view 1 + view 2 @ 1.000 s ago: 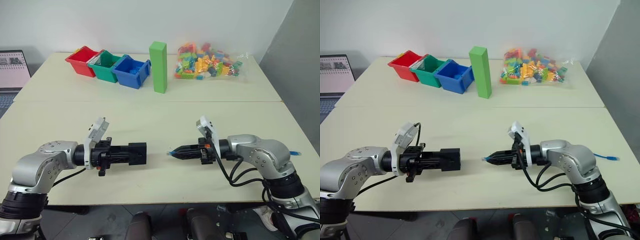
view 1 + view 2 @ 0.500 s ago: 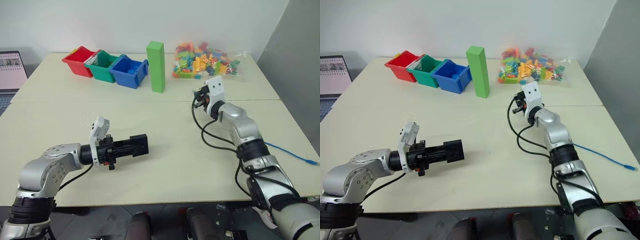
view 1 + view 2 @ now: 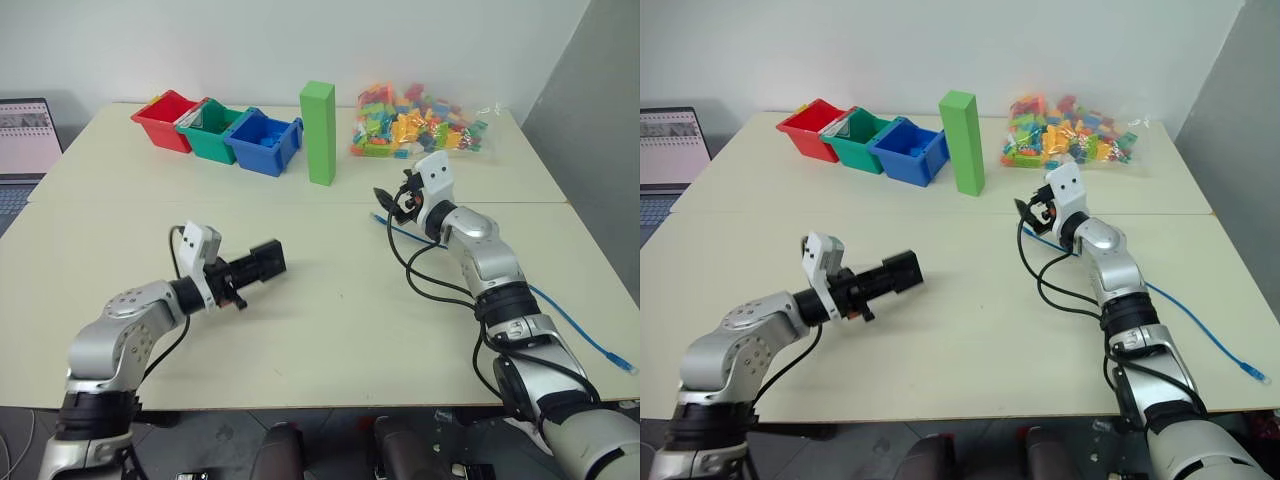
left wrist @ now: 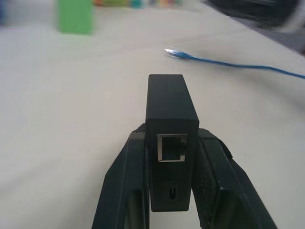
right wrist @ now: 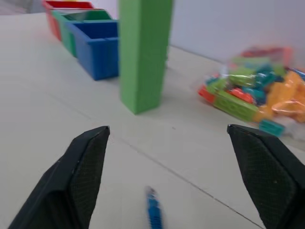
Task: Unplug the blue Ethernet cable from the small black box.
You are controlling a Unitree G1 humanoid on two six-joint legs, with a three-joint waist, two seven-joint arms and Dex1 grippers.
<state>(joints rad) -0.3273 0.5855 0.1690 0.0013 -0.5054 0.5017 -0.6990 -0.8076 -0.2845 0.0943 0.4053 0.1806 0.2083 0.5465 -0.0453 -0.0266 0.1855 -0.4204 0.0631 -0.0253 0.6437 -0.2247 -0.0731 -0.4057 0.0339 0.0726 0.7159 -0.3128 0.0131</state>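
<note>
My left gripper [image 3: 248, 268] is shut on the small black box [image 3: 266, 259] and holds it just above the table at the left. In the left wrist view the box [image 4: 170, 107] sits between the two fingers [image 4: 126, 186], its port empty. The blue Ethernet cable [image 3: 572, 322] lies loose on the table at the right, its plug end [image 3: 377, 217] free, just below my right gripper [image 3: 390, 205]. That gripper stands open over the plug [image 5: 153, 213], its fingers [image 5: 83, 167] spread wide with nothing between them.
A tall green block [image 3: 319, 132] stands at the back centre. Red [image 3: 163, 106], green [image 3: 205, 125] and blue [image 3: 262, 142] bins line up to its left. A clear bag of coloured bricks [image 3: 415, 122] lies to its right. A laptop [image 3: 25, 135] sits at the far left.
My right arm swung from the table's front toward the back with the cable's plug, then opened; the cable now lies on the table. The left gripper moved forward and turned with the box.
</note>
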